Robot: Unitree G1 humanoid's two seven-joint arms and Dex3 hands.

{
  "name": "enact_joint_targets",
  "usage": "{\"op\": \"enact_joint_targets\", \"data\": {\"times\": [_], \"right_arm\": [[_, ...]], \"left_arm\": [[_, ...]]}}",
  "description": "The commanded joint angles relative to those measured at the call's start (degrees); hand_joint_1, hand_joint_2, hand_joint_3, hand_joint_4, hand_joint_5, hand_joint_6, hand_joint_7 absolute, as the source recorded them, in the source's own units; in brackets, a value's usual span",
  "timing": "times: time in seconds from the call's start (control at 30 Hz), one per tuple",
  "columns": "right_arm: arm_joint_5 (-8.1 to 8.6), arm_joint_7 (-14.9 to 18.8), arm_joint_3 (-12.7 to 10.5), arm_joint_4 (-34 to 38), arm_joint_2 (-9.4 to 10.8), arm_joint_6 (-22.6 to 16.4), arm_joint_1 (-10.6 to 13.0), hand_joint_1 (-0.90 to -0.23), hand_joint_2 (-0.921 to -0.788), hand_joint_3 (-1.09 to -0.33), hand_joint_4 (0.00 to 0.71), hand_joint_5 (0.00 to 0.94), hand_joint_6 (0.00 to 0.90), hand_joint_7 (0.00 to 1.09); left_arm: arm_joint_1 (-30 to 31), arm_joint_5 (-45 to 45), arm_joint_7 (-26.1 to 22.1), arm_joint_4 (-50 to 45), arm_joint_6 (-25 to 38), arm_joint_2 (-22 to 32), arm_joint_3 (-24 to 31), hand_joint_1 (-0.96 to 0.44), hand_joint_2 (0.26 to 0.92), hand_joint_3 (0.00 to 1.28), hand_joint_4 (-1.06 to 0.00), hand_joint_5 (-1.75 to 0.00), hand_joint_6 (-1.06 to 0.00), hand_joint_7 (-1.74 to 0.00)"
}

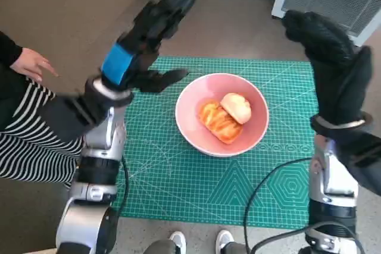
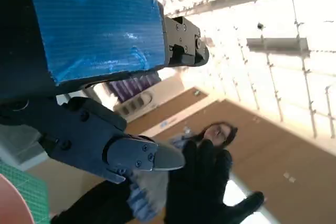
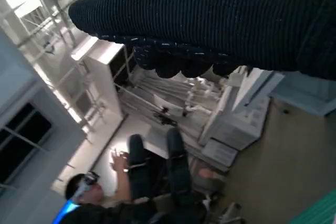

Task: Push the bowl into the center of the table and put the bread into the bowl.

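On the green cutting mat (image 1: pixel 178 188) covering the tabletop, the pink bowl (image 1: pixel 196 132) is sitting near the middle, so the push looks done; 2 pieces of bread are lying inside it, an orange glazed piece (image 1: pixel 218 121) touching a pale roll (image 1: pixel 237 107), so the placing looks done too; the left robot hand (image 1: pixel 146 43) is hovering beside the bowl, fingers spread wide and holding nothing, probably clearing off; the right robot hand (image 1: pixel 333 63) is raised above the mat's far right edge, gripping nothing, fingers looking loosely extended; a person's hand (image 1: pixel 33 63) is resting at the left.
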Motion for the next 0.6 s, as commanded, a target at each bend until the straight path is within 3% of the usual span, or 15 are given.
{"op": "enact_joint_targets", "data": {"times": [0.03, 0.6], "right_arm": [[-1.22, -0.40, 0.19, 1.69, 0.08, -0.50, 0.08, -0.736, -0.921, -0.673, 0.155, 0.008, 0.066, 0.46], [-1.72, -0.24, -0.19, 2.03, -0.92, -0.78, 0.33, -0.725, -0.921, -0.673, 0.156, 0.006, 0.054, 0.46]], "left_arm": [[1.85, -2.42, -1.48, -1.01, -1.29, -0.23, 1.24, -0.73, 0.921, 0.39, -0.09, -0.03, 0.00, -0.43], [2.82, -3.62, -3.36, -3.10, 2.02, -1.82, 0.28, -0.70, 0.921, 0.36, -0.07, -0.01, 0.00, -0.43]]}}
